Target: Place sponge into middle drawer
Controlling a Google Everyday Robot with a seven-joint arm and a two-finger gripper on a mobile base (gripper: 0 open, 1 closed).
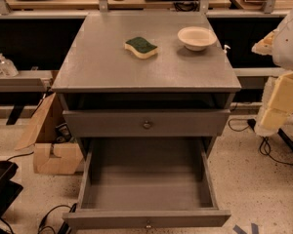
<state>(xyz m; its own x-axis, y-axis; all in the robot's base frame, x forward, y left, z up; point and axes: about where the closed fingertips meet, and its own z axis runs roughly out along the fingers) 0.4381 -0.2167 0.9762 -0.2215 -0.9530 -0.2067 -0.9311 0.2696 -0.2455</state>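
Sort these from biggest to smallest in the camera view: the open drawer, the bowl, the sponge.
1. Middle drawer, pulled open.
2. Bowl and sponge look nearly alike. The bowl is slightly wider.
The gripper hangs at the right edge, beside the cabinet.

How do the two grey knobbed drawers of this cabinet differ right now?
The upper grey wooden drawer is shut in the grey cabinet; the lower grey wooden middle drawer is pulled far out. The upper shows only its front; the lower shows its bare floor and side walls. Both have a small round knob mid-front. The gripper is in view with the robot arm at the right edge.
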